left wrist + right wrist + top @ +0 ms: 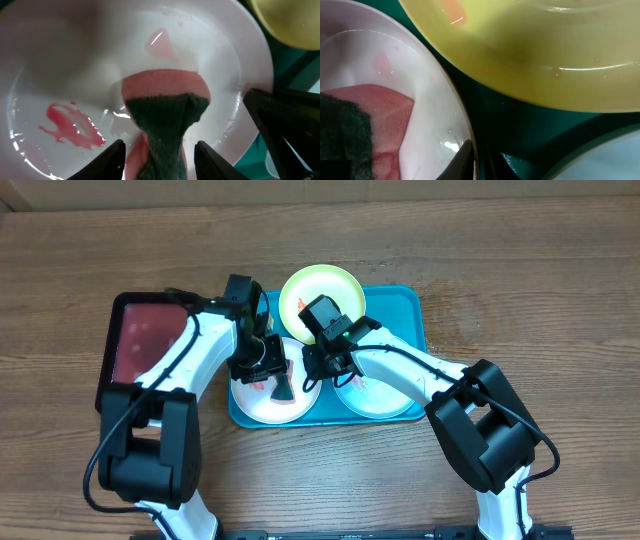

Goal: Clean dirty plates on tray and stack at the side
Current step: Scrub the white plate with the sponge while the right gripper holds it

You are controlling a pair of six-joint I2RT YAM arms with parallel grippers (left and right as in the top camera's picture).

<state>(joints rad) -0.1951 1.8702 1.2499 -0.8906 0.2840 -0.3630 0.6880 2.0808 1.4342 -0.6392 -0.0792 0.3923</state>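
The teal tray (pixel 405 305) holds three plates: yellow-green (pixel 320 292) at the back, white (pixel 262 402) front left, pale mint (pixel 378 395) front right. My left gripper (pixel 268 368) is closing on a pink sponge with a dark green pad (pixel 165 100), pressed on the white plate (pixel 90 55). A red smear (pixel 70 125) lies on that plate left of the sponge. My right gripper (pixel 477 162) is shut on the white plate's rim (pixel 432 95), one finger inside it and one under its edge. The yellow-green plate (pixel 545 50) and mint plate (pixel 615 160) are close by.
A smaller dark red tray (pixel 145 340) lies left of the teal tray on the wooden table. Both arms crowd the middle of the teal tray (pixel 520 130). My right gripper shows as a black shape (pixel 285 115) at the plate's right edge in the left wrist view.
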